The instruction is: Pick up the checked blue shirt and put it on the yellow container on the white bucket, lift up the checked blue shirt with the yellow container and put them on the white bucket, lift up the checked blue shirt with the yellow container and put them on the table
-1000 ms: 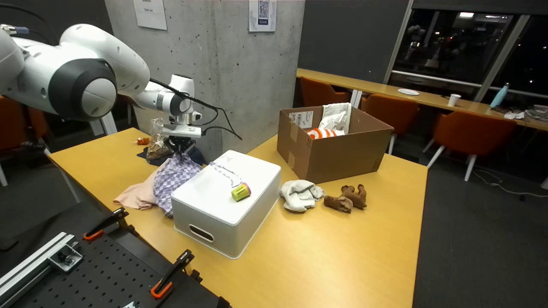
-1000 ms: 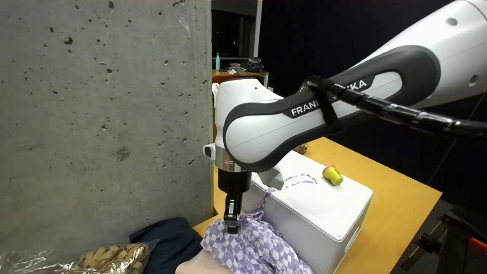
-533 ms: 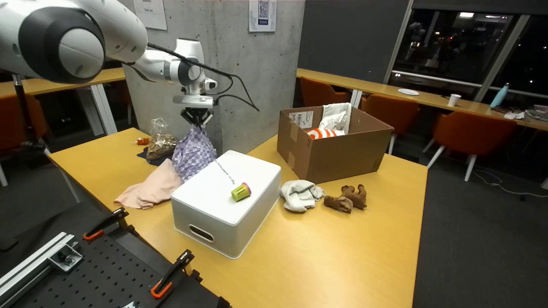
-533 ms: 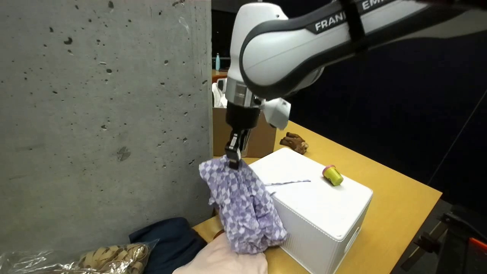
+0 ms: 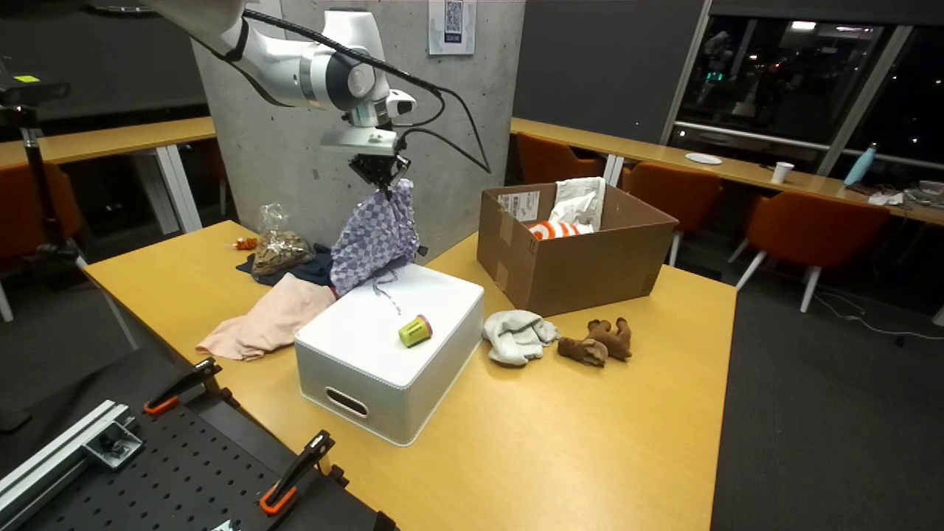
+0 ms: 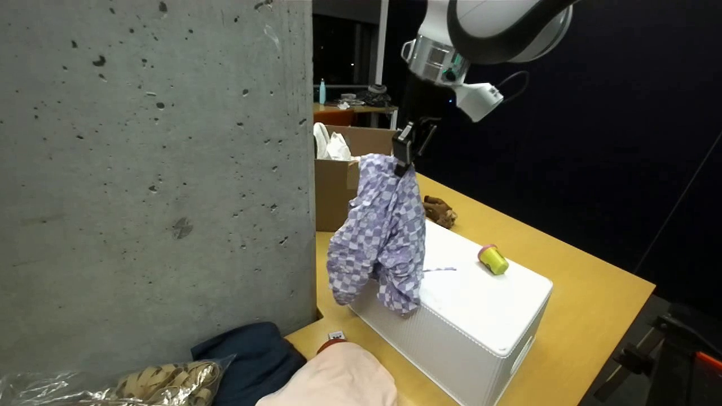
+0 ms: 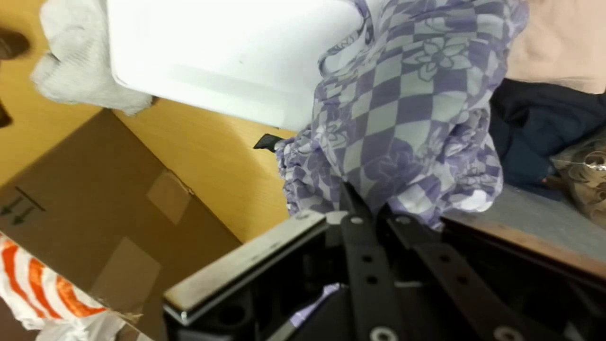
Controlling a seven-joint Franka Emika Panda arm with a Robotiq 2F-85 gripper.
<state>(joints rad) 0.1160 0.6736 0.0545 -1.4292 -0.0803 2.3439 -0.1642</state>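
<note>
Has the purple checked shirt [image 6: 375,237] clamped in the gripper [image 7: 368,202], pinched at a bunched edge and hanging in folds above the table [image 5: 590,442]. In the wrist view, spreads it out toward 1 o'clock from the grip. In an exterior view, holds it toward 12 o'clock from the white bucket [image 5: 361,343]; in both exterior views, trails a thin strap [image 6: 440,269] over the flat top. Cannot tell about contact between the lower folds and the bucket. Can see the yellow container [image 5: 413,332] tipped on its side on that top, toward 4 o'clock from the middle. Going round the bucket, can make out the cardboard box [image 5: 590,273] at 2 o'clock, the off-white cloth [image 5: 516,335] just beside at 3, the brown plush toy [image 5: 608,341] farther out at 3, the peach cloth [image 5: 265,321] at 9, and the dark blue cloth [image 5: 318,265] near 10.
</note>
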